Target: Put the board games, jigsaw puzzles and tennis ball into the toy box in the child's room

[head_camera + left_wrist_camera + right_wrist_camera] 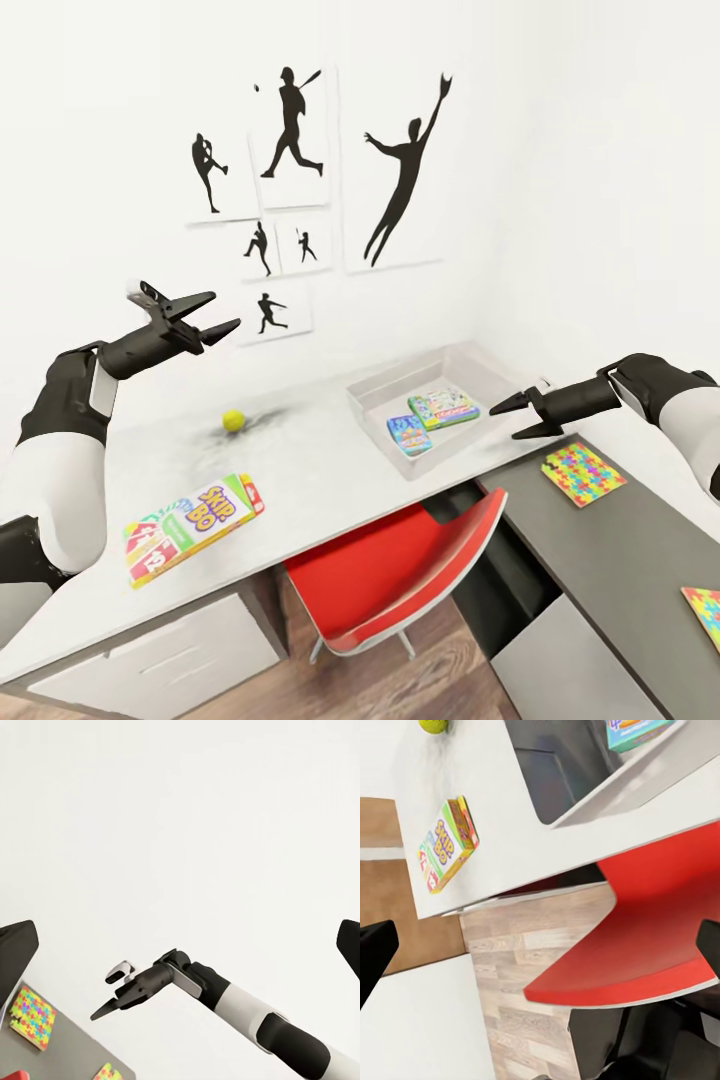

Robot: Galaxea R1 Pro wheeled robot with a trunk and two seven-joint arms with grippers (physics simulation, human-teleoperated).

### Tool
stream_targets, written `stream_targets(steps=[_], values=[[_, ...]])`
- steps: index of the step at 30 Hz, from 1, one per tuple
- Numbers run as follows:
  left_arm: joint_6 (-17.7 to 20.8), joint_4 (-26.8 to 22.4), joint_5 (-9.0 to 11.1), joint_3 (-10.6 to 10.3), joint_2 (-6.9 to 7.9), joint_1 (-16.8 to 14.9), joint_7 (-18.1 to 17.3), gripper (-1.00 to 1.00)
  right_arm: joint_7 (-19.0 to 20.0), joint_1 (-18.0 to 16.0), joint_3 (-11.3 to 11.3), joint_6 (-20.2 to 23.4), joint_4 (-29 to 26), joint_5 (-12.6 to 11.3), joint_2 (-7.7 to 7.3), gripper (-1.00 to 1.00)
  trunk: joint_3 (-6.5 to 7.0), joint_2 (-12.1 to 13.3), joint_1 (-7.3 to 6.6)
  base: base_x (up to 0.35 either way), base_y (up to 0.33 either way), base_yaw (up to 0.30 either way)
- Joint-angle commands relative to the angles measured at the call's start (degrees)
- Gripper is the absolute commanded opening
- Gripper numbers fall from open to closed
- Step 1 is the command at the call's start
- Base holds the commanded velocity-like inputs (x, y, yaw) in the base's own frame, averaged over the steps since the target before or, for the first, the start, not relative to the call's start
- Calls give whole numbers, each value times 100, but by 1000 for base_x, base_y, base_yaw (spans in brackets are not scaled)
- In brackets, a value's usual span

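The toy box (pixel 372 408) sits at the back right of the table (pixel 330 470) and holds two board games, a small blue box (pixel 408 434) and a pale green one (pixel 443 407). The SKIP-BO box (pixel 195 524) (pixel 446 844) lies flat near the table's front left. Behind it rests the tennis ball (pixel 234 421) (pixel 433 724). One jigsaw puzzle (pixel 583 473) (pixel 30 1016) lies on the dark side unit, another (pixel 705 612) at its near end. My left gripper (pixel 208 316) hovers open, high above the ball. Just right of the toy box, my right gripper (pixel 508 422) (pixel 112 1001) is open and empty. The bed is out of view.
A red chair (pixel 410 570) (pixel 652 937) is tucked under the table between the drawer unit (pixel 150 660) and the side unit (pixel 600 560). Wood floor (pixel 510 967) lies below. A white wall with black athlete silhouettes (pixel 290 180) backs the table.
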Motion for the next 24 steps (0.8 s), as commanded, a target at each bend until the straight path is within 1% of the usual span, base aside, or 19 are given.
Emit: stream_targets(steps=[1,13,16,17,18,24], values=[[61,2,-14,4,0,-5,-29,100,24,-6,41,40,-9,-28,-4,100,-2,-11,4,-16,1,64],[61,2,-17,5,1,-4,-29,100,-11,15,-27,40,-9,-21,-12,100,96,-11,4,-70,0,55],[61,2,-18,5,1,-3,-29,100,-70,22,-27,40,-9,-20,-11,100,103,-11,4,-91,0,15],[61,2,-17,10,1,-3,-29,100,-175,24,-34,37,-9,-25,-6,100,104,-11,4,-99,0,4],[61,2,-17,11,1,-3,-29,100,-187,23,-40,36,-9,-26,-6,100,104,-11,4,-104,0,3],[61,2,-17,10,1,-3,-29,100,-214,16,-176,39,-9,-27,-15,100,107,-11,4,-81,0,1]])
